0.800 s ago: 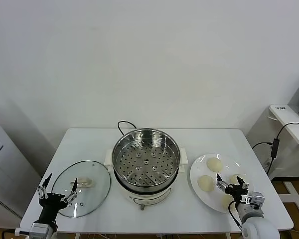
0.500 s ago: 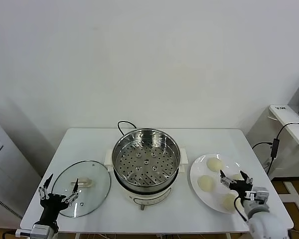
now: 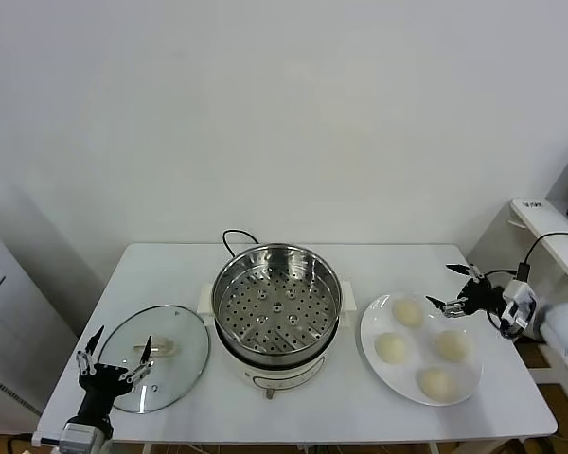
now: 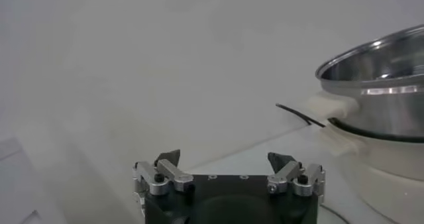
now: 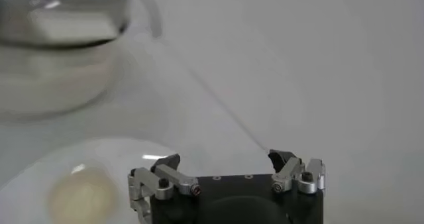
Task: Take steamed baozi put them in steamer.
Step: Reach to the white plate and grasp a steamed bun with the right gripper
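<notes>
While all 4 steamed baozi [image 3: 420,347] sit on the white plate [image 3: 371,321], none has reached the steamer [image 3: 277,307], so the task looks barely begun: 4 buns are left to carry across and nothing is done as far as the pictures show. The buns lie just below and slightly to the steamer side of the right gripper [image 3: 460,292], which hangs above the plate's far outer edge with its fingers spread wide and nothing between them. Its wrist view shows the same released fingers, with 1 bun [image 5: 81,194] on the plate ahead of it and the steamer's white base farther off.

Beyond the plate from that gripper, the steamer stands at the middle of the table [image 3: 407,260], its perforated tray bare and uncovered, a black cord [image 3: 235,236] trailing behind it. My judgement is that the next move calls for lowering the right gripper onto the nearest bun.

On the steamer's other side, the glass lid [image 3: 157,356] lies flat. The left gripper [image 3: 113,364] rests at the lid's near edge, fingers also spread and empty, well apart from the buns and seemingly idle; its wrist view shows the steamer's wall [image 4: 384,86] off to one side.
</notes>
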Robot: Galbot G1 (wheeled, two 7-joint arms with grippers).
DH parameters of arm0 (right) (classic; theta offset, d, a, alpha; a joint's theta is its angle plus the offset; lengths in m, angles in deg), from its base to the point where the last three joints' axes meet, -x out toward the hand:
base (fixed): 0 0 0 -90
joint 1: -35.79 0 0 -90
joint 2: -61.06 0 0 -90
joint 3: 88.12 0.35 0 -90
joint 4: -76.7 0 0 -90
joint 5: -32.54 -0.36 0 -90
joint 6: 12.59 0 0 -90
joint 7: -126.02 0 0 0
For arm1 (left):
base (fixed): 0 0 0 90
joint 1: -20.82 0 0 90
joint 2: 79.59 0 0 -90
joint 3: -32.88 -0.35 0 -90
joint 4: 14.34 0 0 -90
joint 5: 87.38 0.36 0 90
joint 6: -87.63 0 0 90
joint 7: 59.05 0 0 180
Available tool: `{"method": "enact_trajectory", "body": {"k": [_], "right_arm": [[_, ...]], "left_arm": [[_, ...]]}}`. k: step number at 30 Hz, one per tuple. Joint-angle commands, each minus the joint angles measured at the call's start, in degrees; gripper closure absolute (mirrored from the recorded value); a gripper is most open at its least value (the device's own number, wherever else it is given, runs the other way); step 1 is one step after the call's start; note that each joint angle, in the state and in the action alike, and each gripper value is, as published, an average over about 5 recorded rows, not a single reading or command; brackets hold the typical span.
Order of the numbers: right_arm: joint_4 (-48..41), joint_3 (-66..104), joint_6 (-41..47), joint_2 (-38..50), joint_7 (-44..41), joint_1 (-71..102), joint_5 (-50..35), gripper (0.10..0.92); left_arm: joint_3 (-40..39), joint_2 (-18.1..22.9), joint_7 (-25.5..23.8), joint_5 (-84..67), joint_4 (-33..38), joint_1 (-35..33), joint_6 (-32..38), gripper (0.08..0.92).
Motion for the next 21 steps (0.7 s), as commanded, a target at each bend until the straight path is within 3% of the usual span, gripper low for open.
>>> {"method": "enact_trajectory", "body": {"k": [1, 12, 21], "right_arm": [[-12.37, -34.37, -2.09, 2.7, -18.4, -35.35, 11.42, 0.203], [-20.87, -39.69, -2.18, -10.91, -14.94, -33.8, 15.83, 0.203], [-26.06, -37.04, -3.51, -16.63, -12.02, -29.63, 18.43, 0.204]], "left_arm": [[0.04, -0.14, 0.18, 0.01, 0.0, 0.49, -0.01, 0.177], [0.81, -0.03, 0.68, -0.22, 0.1, 0.63, -0.22, 0.177], [0.74, 0.64, 0.83, -0.57, 0.24, 0.09, -0.42, 0.177]]}}
